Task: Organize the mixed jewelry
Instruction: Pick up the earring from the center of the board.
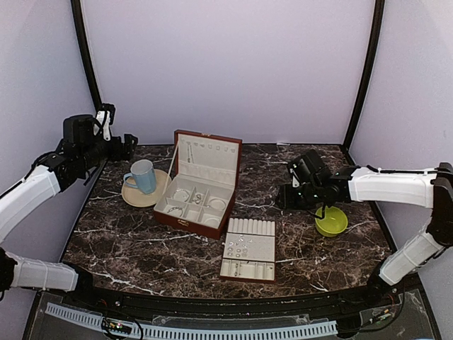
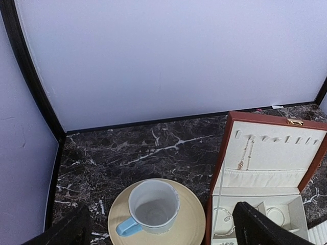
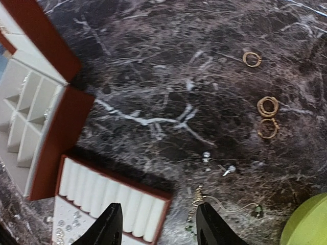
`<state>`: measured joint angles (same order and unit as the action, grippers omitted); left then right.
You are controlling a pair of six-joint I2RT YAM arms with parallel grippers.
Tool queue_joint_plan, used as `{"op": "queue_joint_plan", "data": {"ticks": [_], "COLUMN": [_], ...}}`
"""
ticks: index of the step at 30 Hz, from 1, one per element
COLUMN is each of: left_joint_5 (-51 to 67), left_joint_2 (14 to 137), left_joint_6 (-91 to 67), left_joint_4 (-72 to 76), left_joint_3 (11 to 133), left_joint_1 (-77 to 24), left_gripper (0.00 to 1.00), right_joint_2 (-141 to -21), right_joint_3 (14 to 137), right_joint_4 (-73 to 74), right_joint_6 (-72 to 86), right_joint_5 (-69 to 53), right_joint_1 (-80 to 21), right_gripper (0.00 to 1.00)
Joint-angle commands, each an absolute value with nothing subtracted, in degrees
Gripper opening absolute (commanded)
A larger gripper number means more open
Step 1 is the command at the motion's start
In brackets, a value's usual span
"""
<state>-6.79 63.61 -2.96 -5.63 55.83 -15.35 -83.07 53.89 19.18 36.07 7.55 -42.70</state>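
Note:
Loose jewelry lies on the dark marble in the right wrist view: three small gold rings point(image 3: 267, 105), two silvery studs point(image 3: 228, 170) and a thin chain point(image 3: 225, 205). My right gripper point(image 3: 159, 227) hovers open above the table, its right finger beside the chain, nothing between the fingers. More small pieces sit in the open reddish-brown box point(image 1: 202, 180) and on the cream ring tray point(image 1: 248, 249). A thin hoop bracelet point(image 2: 222, 218) lies in a box compartment. My left gripper point(image 2: 163, 236) is wide open, high over the mug point(image 2: 152, 206).
The blue mug point(image 1: 143, 176) stands on a tan saucer point(image 1: 134, 196) left of the box. A lime-green bowl point(image 1: 331, 221) sits at the right, under my right arm. The box lid point(image 2: 265, 153) stands upright with a chain hanging inside it. Walls enclose the table.

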Motion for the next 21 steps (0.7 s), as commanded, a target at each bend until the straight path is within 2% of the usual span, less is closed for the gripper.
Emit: {"op": "queue_joint_plan", "data": {"ticks": [1, 13, 21], "left_joint_5": [-8.85, -7.4, -7.09], "left_joint_2": [61.3, 60.63, 60.97], "left_joint_6": [-1.2, -2.17, -2.53], "left_joint_4": [-4.67, -4.4, -4.17], "left_joint_3": [54.13, 53.4, 53.26], "left_joint_1": [-15.21, -15.2, -15.13], "left_gripper": [0.99, 0.98, 0.98], "right_joint_2": [-85.87, -96.68, -99.93], "right_joint_3": [55.13, 59.15, 58.98], "right_joint_4": [20.61, 15.98, 14.94], "right_joint_6": [33.96, 27.97, 27.79], "right_joint_5": [10.91, 5.61, 3.74], "right_joint_1": [-39.06, -33.86, -33.43], "right_gripper": [0.48, 0.25, 0.22]}}
